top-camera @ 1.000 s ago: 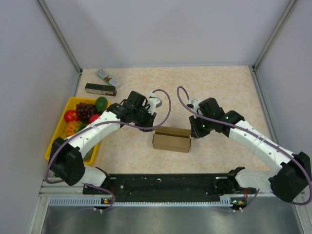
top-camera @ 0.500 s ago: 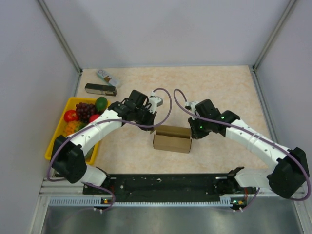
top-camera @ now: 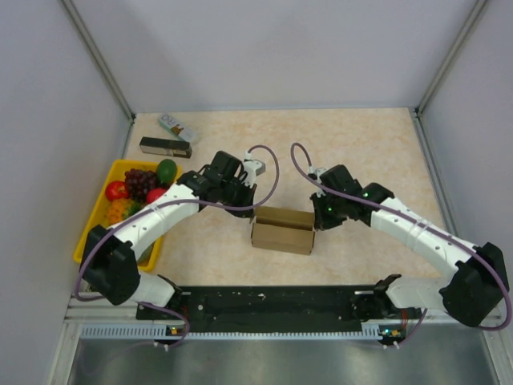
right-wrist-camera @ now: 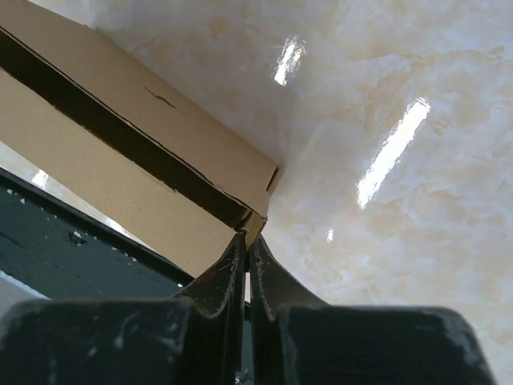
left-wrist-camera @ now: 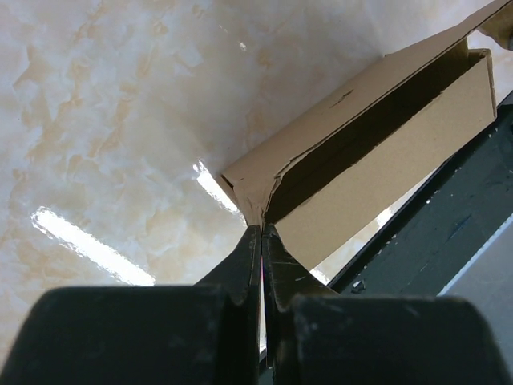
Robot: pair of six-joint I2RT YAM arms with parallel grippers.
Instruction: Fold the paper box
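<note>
The paper box [top-camera: 281,228] sits near the middle of the tabletop [top-camera: 361,144], a brown carton lying lengthwise from 9 to 3 o'clock, its long top seam parted so a dark slot shows along it. The left claw [top-camera: 250,210] comes down at the carton's 9 o'clock end and the right claw [top-camera: 318,218] at its 3 o'clock end, so the 2 arms bracket it. From the left wrist, the left claw [left-wrist-camera: 262,241] is clenched, its 2 fingers pressed together with the tips right at the creased corner of the paper box [left-wrist-camera: 385,160]; I cannot tell whether a sliver of cardboard is nipped between them. The right wrist shows the same: the right claw [right-wrist-camera: 247,241] is clenched tight, tips touching the end corner of the paper box [right-wrist-camera: 144,112]. Over at 9 o'clock on the tabletop stands a yellow tray [top-camera: 94,218] holding grapes [top-camera: 140,178] and other fruit. Toward 10 o'clock lie a slim black box [top-camera: 166,147] and, just beyond it, a small white packet [top-camera: 178,127], both well apart from the carton.
</note>
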